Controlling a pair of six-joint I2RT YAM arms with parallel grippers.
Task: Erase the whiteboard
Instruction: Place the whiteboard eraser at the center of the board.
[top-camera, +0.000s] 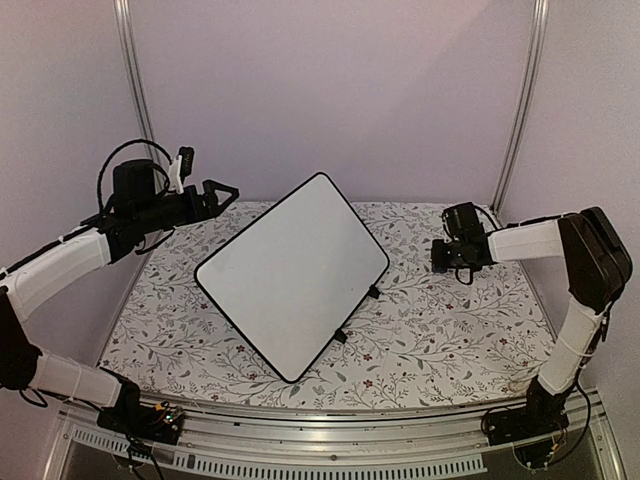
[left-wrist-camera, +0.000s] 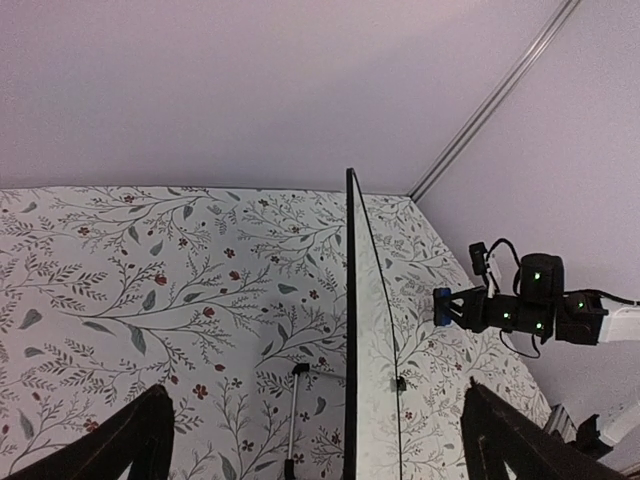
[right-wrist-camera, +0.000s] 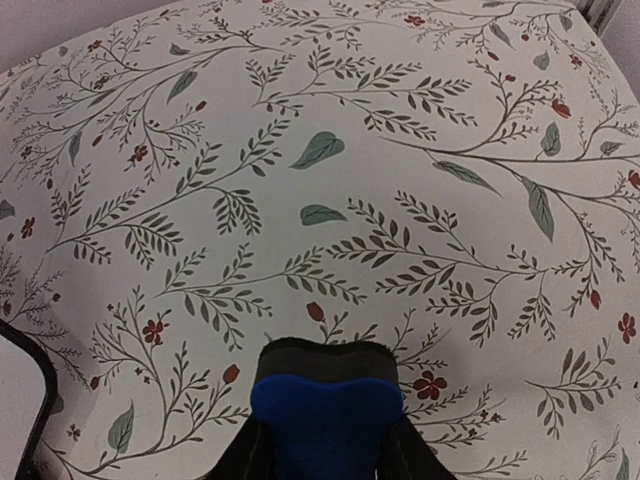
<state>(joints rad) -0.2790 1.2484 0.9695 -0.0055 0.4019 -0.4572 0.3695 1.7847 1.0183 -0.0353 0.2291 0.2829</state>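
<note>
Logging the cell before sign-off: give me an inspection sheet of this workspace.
Surface: floral cloth, flat.
Job's things: whiteboard, no writing seen; eraser, blue, gripped.
Clutter: nothing seen.
Claws: left claw open, empty, in the air; right claw shut on eraser, clear of the whiteboard.
Cables: black loop on left arm.
Surroundings: plain walls, metal posts.

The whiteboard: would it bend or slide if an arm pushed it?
Probably stiff: the whiteboard shows a thin, straight edge in the left wrist view. Being so thin, it is likely light for its size. Pushed, it might slide, though its clip feet could catch on the floral tablecloth.
</note>
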